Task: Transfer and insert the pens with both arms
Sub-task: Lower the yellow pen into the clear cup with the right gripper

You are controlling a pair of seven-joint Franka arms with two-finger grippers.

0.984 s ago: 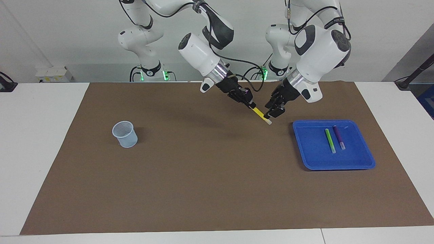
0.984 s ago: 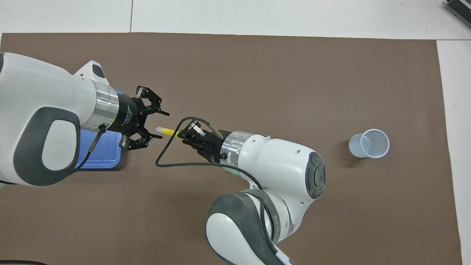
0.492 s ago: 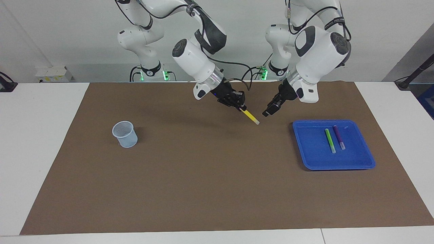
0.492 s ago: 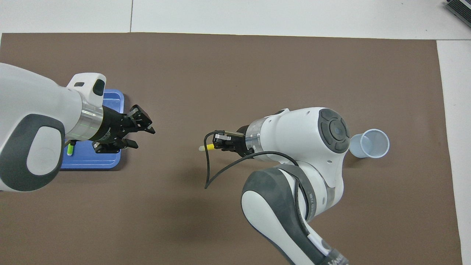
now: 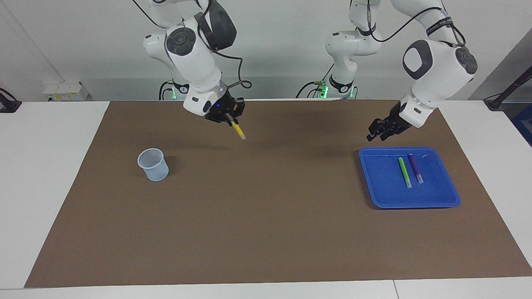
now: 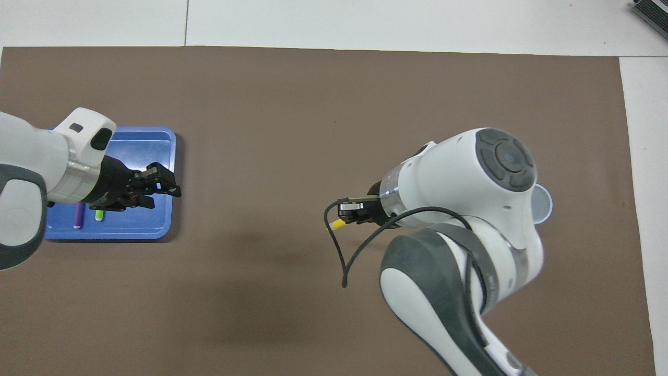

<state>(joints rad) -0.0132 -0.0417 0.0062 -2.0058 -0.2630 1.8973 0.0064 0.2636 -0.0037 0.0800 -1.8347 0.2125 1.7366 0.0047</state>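
The right gripper is clamped on the upper end of the yellow marker pen, whose whitish tip slants downward and toward the left arm's end of the table. It hangs in the air over bare brown mat, between the middle of the table and the cup. In the overhead view only a short yellow stub of that pen shows below the right gripper, with a black cable looping down beside it.

The left gripper is raised over the edge of the blue tray that lies nearer to the table's middle; nothing is between its fingers. They appear to stand somewhat apart in the overhead view, though how far cannot be told for sure. From above, the left gripper covers the tray's rim on the side toward the table's middle.

In the tray lie the green marker pen and the purple marker pen, side by side and close together, their pale ends pointing away from the robots.

The pale mesh cup stands upright on the mat toward the right arm's end of the table, well apart from the tray. From above it is mostly hidden under the right arm, with only part of its rim showing.
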